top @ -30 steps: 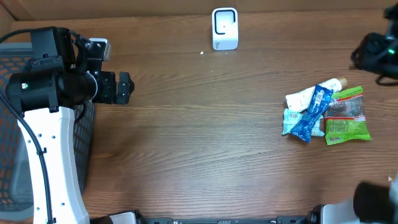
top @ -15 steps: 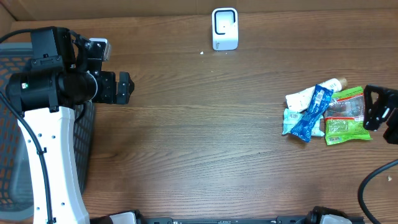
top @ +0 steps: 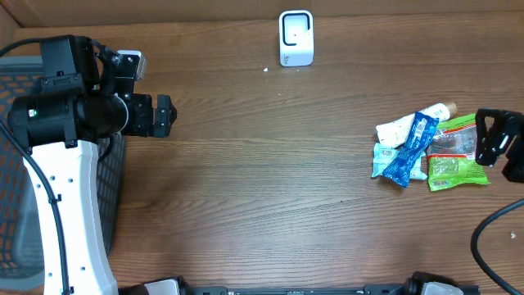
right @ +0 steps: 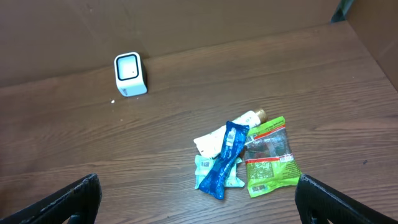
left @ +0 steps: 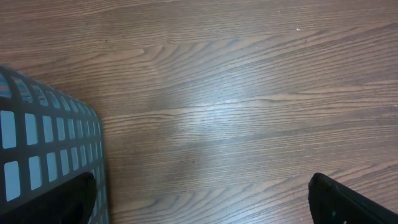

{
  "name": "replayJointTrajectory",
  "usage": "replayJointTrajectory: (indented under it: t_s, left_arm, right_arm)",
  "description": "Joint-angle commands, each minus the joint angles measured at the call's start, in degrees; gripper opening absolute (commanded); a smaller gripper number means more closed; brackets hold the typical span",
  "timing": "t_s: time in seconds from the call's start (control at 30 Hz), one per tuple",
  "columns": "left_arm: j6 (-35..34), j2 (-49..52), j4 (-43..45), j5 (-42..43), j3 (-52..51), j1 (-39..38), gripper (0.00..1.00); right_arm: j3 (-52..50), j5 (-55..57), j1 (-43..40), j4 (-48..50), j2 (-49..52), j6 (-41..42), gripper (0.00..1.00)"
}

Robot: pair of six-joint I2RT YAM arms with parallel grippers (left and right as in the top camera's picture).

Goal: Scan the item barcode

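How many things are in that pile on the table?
4: a blue wrapper on top, a white tube beneath it, a pale teal packet under its near end, a green bag on the right. More may hide underneath.

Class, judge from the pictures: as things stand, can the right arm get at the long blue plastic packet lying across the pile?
Probably yes. The long blue plastic packet lies on top of the pile, uncovered, and the right arm's open tool hangs by the pile with nothing between.
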Motion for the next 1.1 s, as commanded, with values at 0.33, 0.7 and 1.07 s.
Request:
replayJointTrajectory:
  t_s: [0.33,0.7,1.07]
  left_arm:
    - [0.26,0.5,0.2,0.48,0.31,0.0,1.0]
    - [0.26,0.5,0.2,0.48,0.33,0.0,1.0]
    - [0.26,0.5,0.2,0.48,0.31,0.0,1.0]
  right_arm:
    - [-0.28,-0.33,0.2,0.24,1.46,-0.07,1.0]
    - [-0.28,-0.33,0.2,0.26,3.48,-0.07,1.0]
    - [-0.28,0.11,0.2,0.44,6.1,-0.09,1.0]
